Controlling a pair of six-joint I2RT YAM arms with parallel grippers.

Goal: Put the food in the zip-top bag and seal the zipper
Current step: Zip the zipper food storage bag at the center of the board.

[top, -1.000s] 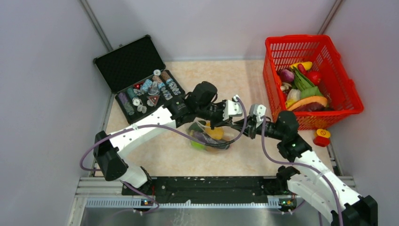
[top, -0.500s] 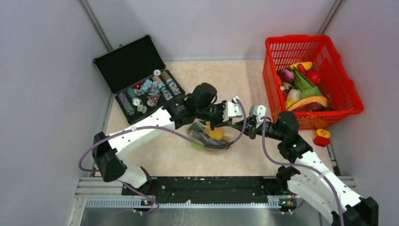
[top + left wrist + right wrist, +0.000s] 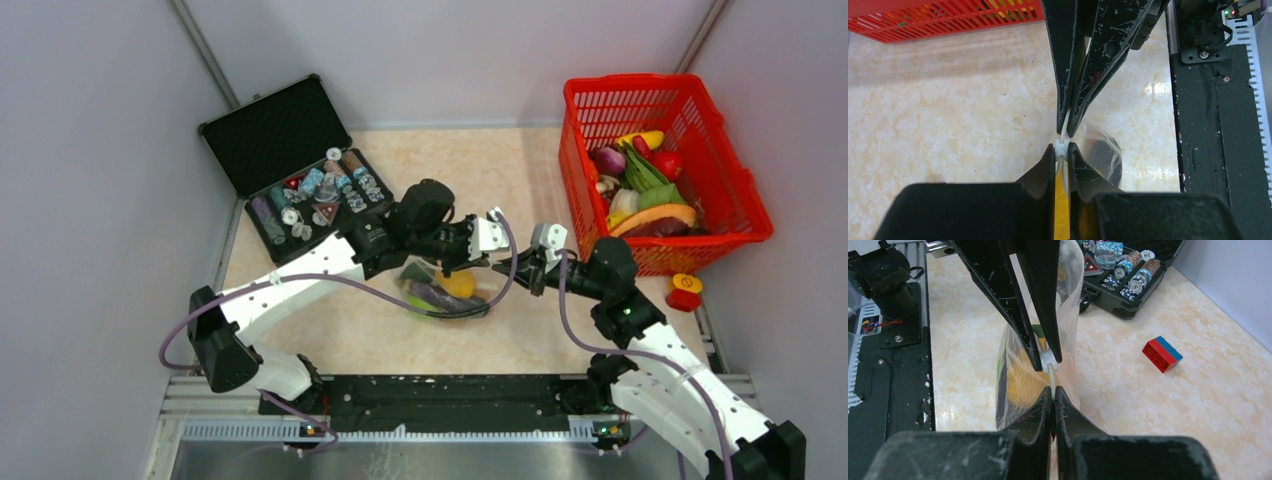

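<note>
The pale marbled desk (image 3: pixel 340 335) is sitting between plain grey walls. It is carrying a red basket (image 3: pixel 745 215) of toy produce at the far right and an open black case (image 3: pixel 275 130) at the far left.

At the centre, both arms are meeting over the zip-top bag (image 3: pixel 445 300), which is hanging from its top edge with its lower part near or touching the desk. The food (image 3: pixel 440 292) is lying inside it, with a purple piece and an orange piece showing through the plastic.

**Change.** The right hand (image 3: pixel 1053 392), partly apart a second ago, is now clenching fully on the zipper (image 3: pixel 1050 372). The left hand (image 3: pixel 1062 150) is still clamping the white zipper slider, tip to tip with the right. The left arm is drawing slightly back toward its base.

**Meaning.** Filling is apparently done and sealing is under way. With the left hand gripping the slider and the right the strip, a pinch-and-slide along it is probably the step being set up.

**Not readable.**
- The hands are hiding the bag mouth, so the length of zipper already pressed shut is not showing.
- Crinkled plastic is blurring the food, so the count is uncertain.
- A red-and-blue brick (image 3: pixel 1162 354) is appearing only in the right wrist view, and the arms are probably masking it from above.
</note>
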